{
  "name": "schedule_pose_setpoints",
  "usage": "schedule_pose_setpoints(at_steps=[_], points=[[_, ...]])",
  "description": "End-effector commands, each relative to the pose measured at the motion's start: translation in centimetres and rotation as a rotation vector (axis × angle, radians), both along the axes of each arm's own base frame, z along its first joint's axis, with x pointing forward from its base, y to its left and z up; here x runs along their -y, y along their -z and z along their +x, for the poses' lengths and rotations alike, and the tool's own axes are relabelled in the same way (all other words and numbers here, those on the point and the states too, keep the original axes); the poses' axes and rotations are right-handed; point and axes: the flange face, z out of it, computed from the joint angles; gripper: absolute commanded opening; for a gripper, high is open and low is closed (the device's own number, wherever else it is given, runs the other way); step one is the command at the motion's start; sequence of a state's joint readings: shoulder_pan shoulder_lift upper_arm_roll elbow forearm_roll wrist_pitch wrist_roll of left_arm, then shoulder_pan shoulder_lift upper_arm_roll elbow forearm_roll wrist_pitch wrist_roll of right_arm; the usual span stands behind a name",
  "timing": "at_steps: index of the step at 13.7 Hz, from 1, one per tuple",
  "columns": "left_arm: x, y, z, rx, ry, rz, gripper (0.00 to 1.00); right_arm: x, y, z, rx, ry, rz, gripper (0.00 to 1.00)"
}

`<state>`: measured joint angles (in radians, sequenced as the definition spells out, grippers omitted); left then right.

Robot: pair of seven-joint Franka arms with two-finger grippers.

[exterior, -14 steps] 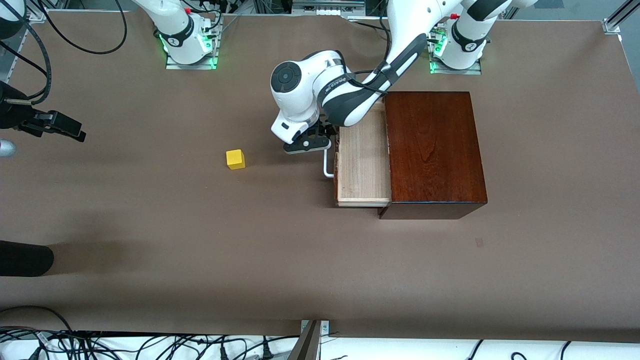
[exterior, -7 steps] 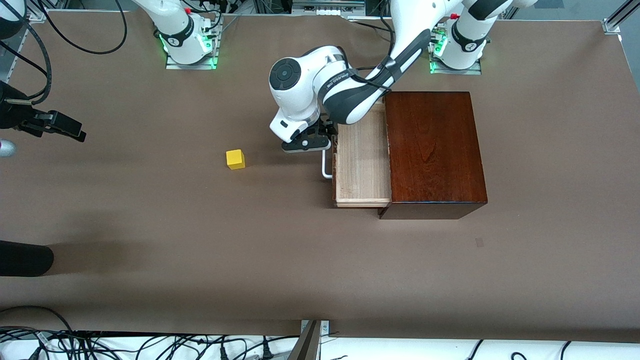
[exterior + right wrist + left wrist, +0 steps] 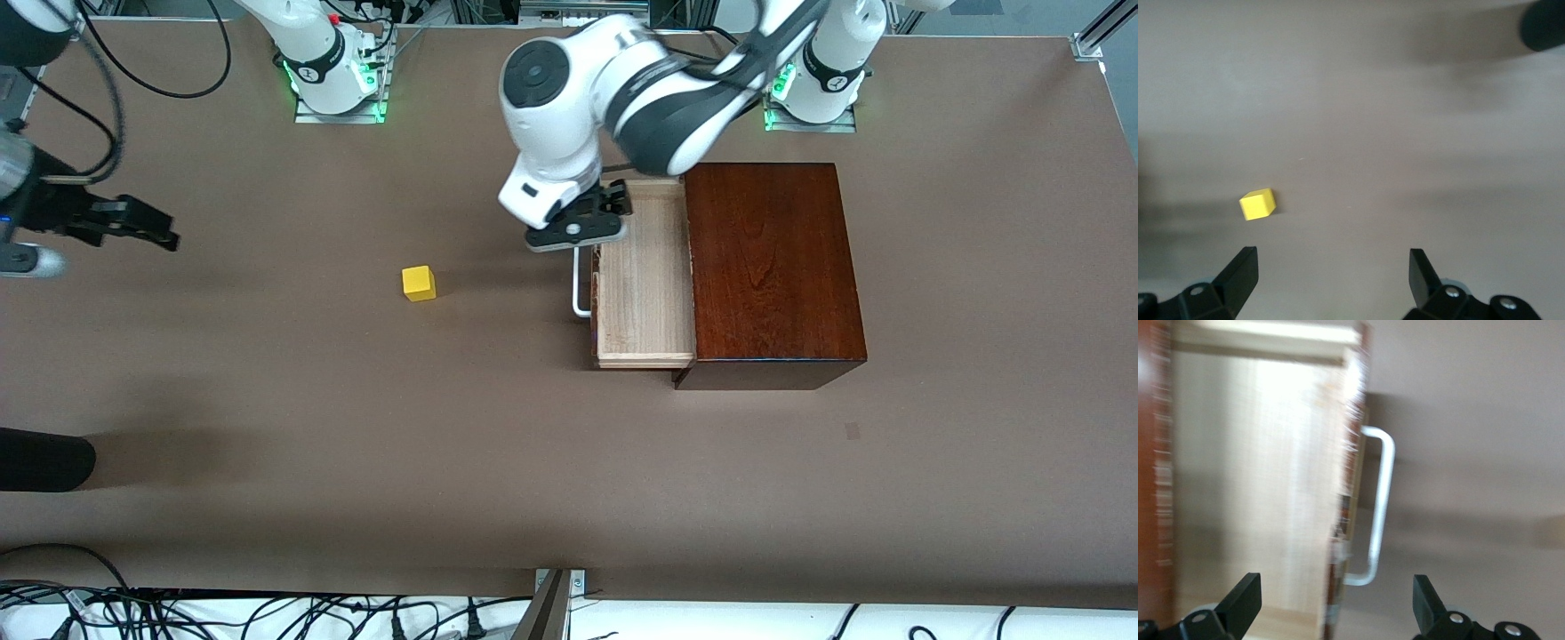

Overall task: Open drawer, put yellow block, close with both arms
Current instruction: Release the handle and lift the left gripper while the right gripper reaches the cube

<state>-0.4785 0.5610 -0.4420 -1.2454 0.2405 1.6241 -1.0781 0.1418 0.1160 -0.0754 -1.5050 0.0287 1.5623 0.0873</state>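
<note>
drawer [image 3: 645,293] out, left gripper [image 3: 576,229] spread above its handle [image 3: 580,284]; right gripper [image 3: 133,222], spread, should centre over yellow block [image 3: 419,283] before descending.

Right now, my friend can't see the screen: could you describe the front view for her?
A wooden box has its drawer pulled open, the left gripper open above its handle end. A yellow block lies on the table; the right gripper hangs open at the table's edge.
</note>
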Motion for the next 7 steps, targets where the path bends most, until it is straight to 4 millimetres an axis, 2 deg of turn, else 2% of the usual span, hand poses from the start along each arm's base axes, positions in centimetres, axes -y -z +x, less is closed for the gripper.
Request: schedule_pose_setpoints(at_steps=[1,3,6,7], points=[[-6.7,-5.1,3.4,-0.012,-0.041,-0.054,1.0,-4.2,0.9,0.0,-0.018,0.001,0.007,1.0],[-11.6,-8.0,5.4,-0.006,-0.003,-0.058,1.0,-8.1,2.7,-0.3,-0.055,-0.057,-0.002,1.0],[-18.3,-11.4,6.7,-0.017,0.034,-0.041,1.0,-14.5,5.3,-1.6,-0.037,-0.013,-0.031,1.0],[-21.0,-12.6,7.2,-0.028,0.044,-0.071,1.0,-16.1,6.0,-2.2,-0.031,0.001,-0.03,1.0]])
